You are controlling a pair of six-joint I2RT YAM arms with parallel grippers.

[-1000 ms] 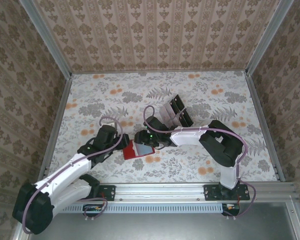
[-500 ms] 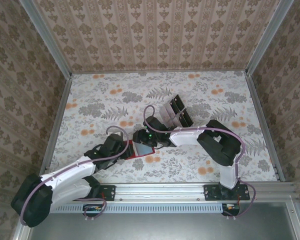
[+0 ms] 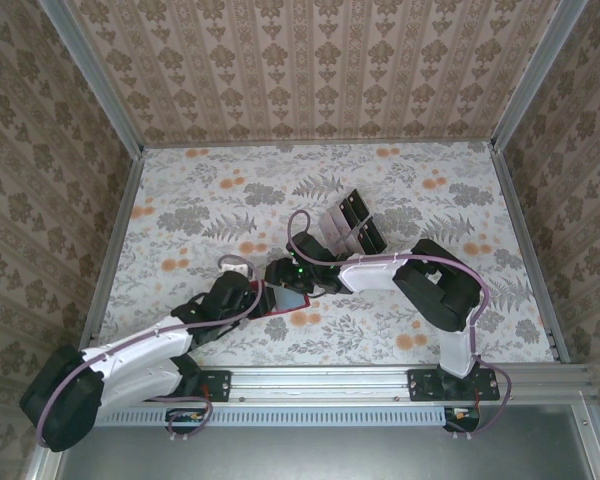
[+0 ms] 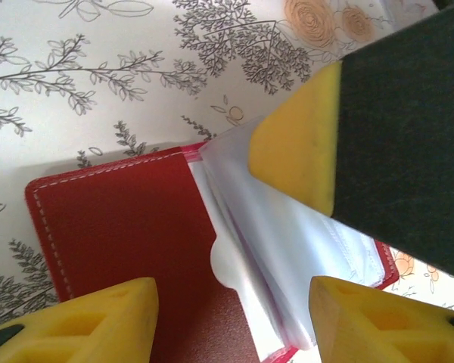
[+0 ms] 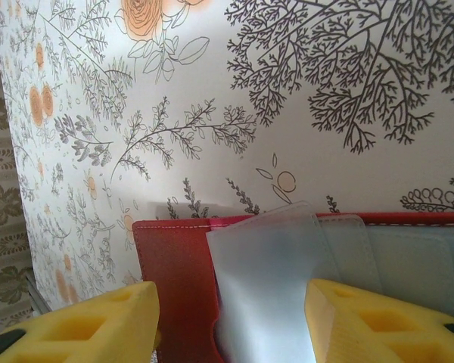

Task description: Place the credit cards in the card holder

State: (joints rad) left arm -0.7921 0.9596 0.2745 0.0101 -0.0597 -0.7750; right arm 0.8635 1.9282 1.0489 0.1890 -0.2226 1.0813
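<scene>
Over the half-hidden card holder (image 4: 121, 227), left end effector (image 4: 228, 302) and right end effector (image 5: 231, 306) both gape open.

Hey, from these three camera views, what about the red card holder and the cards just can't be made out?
Top external view: the left gripper and right gripper cover most of the card holder.
Left wrist view: cloudy sleeves hide whether any card sits inside.
Right wrist view: the frame edge cuts off the card holder's right side.
Top external view: the clear tray's dark rectangles are too small to count.
</scene>
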